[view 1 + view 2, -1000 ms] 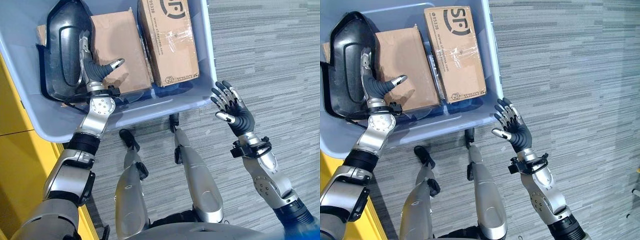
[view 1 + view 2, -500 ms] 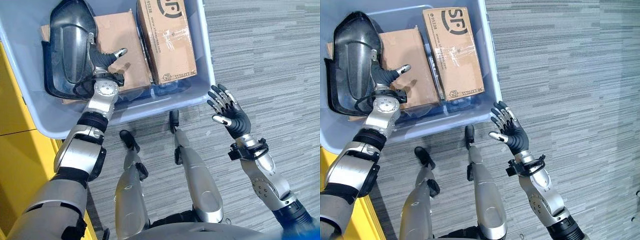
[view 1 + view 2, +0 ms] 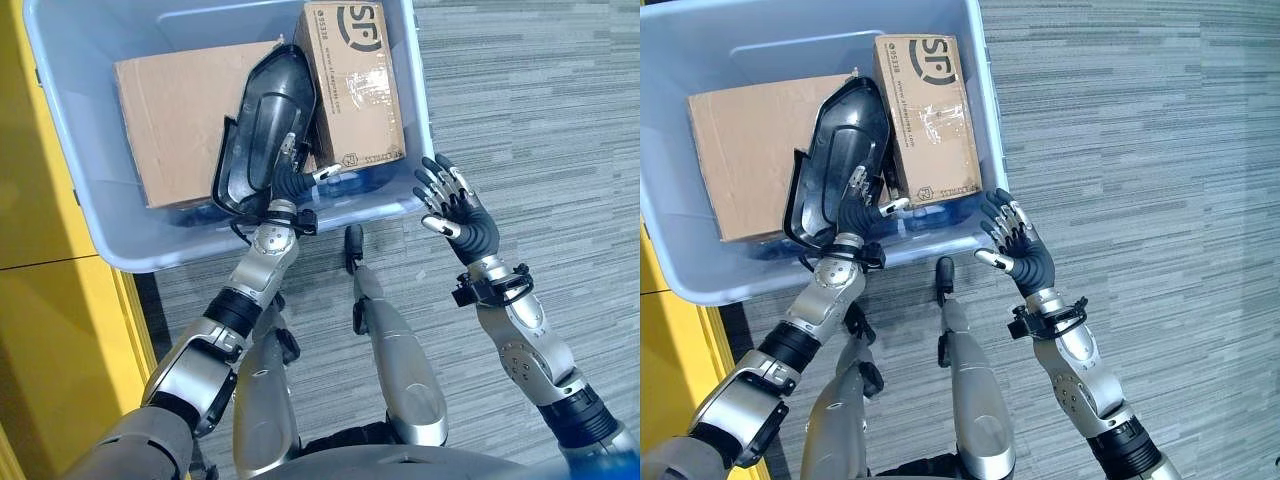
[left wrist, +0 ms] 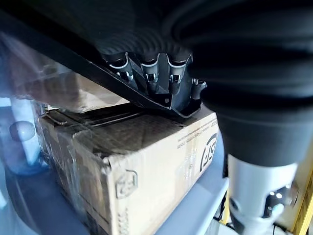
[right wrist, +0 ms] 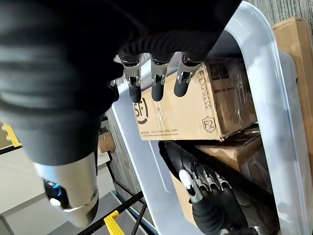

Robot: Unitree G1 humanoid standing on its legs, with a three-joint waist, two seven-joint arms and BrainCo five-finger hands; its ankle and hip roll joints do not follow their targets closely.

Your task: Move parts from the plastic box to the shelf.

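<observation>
Grey carpet floor [image 3: 540,110] takes the 12 to 6 o'clock side of the head views, w/ a yellow surface [image 3: 60,360] at 7 to 9 o'clock; pale blue plastic box [image 3: 85,215] sits at 10 to 12 o'clock. Inside it, a wide plain cardboard box [image 3: 170,115] lies flat at the 9 o'clock side; a narrower printed cardboard box [image 3: 355,85] lies at the 3 o'clock side, close to the bin's wall.

Black plastic part [image 3: 265,125], long and shell-shaped, lies tilted betw. the two cartons, overlapping the plain one; its narrow end points to 1 o'clock and its broad end to 7 o'clock, near the bin's front wall.

Left hand [image 3: 292,172] reaches over the front wall into the bin; fingers held open against the black part's edge at its 5 o'clock side, thumb stuck out toward the printed carton; left wrist view shows the fingers [image 4: 149,73] against the part's rim, w/ the printed carton just below.

Right hand [image 3: 455,210] hangs over the carpet at 3 o'clock, just outside the bin's corner; palm turned toward the bin, fingers spread and loose, nothing in it.
</observation>
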